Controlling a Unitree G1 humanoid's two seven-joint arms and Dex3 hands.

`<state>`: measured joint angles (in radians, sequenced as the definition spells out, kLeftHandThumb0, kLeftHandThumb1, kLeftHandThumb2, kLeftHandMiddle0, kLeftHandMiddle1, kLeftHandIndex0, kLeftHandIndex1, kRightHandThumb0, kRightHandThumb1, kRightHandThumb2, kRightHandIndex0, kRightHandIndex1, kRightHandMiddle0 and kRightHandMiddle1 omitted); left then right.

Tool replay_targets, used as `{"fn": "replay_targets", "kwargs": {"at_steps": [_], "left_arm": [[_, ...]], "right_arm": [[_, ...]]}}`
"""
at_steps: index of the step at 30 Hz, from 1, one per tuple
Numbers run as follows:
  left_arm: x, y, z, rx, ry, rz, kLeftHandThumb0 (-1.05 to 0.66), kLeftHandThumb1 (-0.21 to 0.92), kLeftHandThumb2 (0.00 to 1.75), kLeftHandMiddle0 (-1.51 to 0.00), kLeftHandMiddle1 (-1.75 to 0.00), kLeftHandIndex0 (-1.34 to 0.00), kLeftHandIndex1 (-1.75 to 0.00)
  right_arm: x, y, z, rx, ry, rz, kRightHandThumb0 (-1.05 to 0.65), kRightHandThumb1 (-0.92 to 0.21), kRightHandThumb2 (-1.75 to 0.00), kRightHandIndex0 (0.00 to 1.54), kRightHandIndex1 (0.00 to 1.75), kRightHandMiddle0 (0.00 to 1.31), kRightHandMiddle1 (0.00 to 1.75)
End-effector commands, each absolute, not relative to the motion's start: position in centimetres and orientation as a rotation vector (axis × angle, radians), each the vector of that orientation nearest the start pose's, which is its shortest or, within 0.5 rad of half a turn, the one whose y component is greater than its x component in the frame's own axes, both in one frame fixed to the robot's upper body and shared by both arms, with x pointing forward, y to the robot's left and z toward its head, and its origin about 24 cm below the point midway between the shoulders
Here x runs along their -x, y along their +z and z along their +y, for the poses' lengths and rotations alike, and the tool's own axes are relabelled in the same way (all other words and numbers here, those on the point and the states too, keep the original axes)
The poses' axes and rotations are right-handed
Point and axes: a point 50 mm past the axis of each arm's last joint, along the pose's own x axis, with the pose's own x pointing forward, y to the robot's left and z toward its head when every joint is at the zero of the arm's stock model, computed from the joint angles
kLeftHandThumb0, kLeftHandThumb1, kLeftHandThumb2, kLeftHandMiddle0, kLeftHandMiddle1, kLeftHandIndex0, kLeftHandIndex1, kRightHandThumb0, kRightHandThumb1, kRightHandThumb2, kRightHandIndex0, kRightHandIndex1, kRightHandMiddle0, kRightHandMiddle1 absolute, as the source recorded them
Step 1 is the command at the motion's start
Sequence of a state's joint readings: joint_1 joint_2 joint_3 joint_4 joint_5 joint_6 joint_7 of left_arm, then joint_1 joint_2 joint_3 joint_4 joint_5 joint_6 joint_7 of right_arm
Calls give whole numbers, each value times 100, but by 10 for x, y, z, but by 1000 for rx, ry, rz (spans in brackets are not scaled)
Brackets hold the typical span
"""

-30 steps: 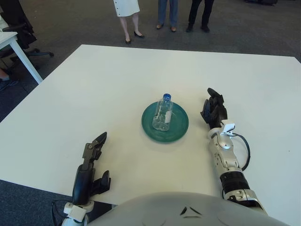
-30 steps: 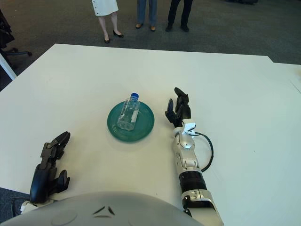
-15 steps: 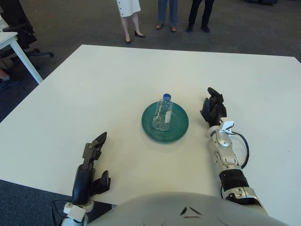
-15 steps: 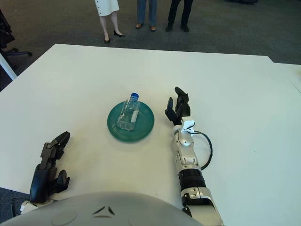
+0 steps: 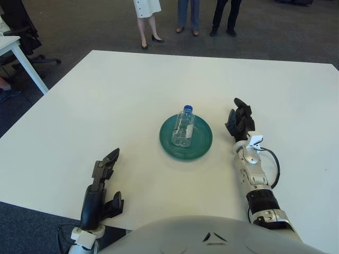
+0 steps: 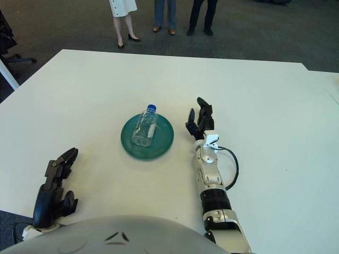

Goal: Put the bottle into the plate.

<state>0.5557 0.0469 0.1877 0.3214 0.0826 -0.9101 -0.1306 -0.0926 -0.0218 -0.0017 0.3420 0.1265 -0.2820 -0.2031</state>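
A clear plastic bottle [image 5: 184, 126] with a blue cap lies on its side in the green plate [image 5: 201, 144] at the middle of the white table. My right hand [image 5: 240, 121] is just right of the plate, fingers spread, holding nothing and a small gap away from the rim. My left hand [image 5: 106, 165] shows near the table's front left edge, fingers relaxed and empty.
The white table [image 5: 122, 95] stretches wide around the plate. Three people [image 5: 183, 16] stand on the dark carpet beyond the far edge. Another white table and a chair [image 5: 21, 42] show at the far left.
My right forearm has barely moved; the hand stays beside the plate. The bottle and plate have not moved.
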Motion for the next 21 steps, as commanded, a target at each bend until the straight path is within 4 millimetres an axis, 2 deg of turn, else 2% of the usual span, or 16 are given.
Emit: {"fn": "replay_targets", "kwargs": {"at_steps": [1, 7, 10, 12, 15, 17, 20, 21], "left_arm": [[-305, 21, 154, -106, -36, -10, -71, 92, 80, -38, -1, 0, -78], [-306, 31, 152, -103, -37, -38, -72, 92, 78, -40, -2, 0, -81], [-302, 39, 153, -110, -33, -57, -73, 92, 76, -48, -6, -3, -83], [-297, 45, 155, -114, -31, -69, -73, 92, 75, -52, -8, -4, -84], [-279, 58, 163, -124, -23, -100, -74, 92, 73, -59, -12, -6, -85], [-270, 64, 167, -130, -15, -109, -73, 92, 72, -58, -26, -8, -86], [-257, 68, 173, -135, 4, -109, -73, 92, 69, -47, -74, -12, -94], [-251, 68, 175, -133, 11, -106, -72, 92, 68, -46, -80, -13, -95]], "right_arm": [[-260, -14, -157, -101, -254, 155, -66, -92, -73, 41, 4, 0, 68], [-259, -17, -155, -96, -252, 171, -66, -92, -72, 43, 4, 0, 70], [-259, -20, -154, -92, -252, 182, -66, -92, -72, 43, 4, 0, 71], [-258, -21, -153, -91, -251, 186, -66, -92, -72, 43, 3, 0, 71], [-258, -24, -152, -93, -251, 195, -67, -92, -74, 43, 3, 0, 70], [-258, -25, -151, -95, -252, 199, -67, -92, -74, 42, 2, 0, 69], [-258, -28, -149, -98, -255, 205, -68, -92, -75, 41, 2, 0, 68], [-258, -28, -148, -98, -255, 207, -68, -92, -75, 41, 2, 0, 68]]}}
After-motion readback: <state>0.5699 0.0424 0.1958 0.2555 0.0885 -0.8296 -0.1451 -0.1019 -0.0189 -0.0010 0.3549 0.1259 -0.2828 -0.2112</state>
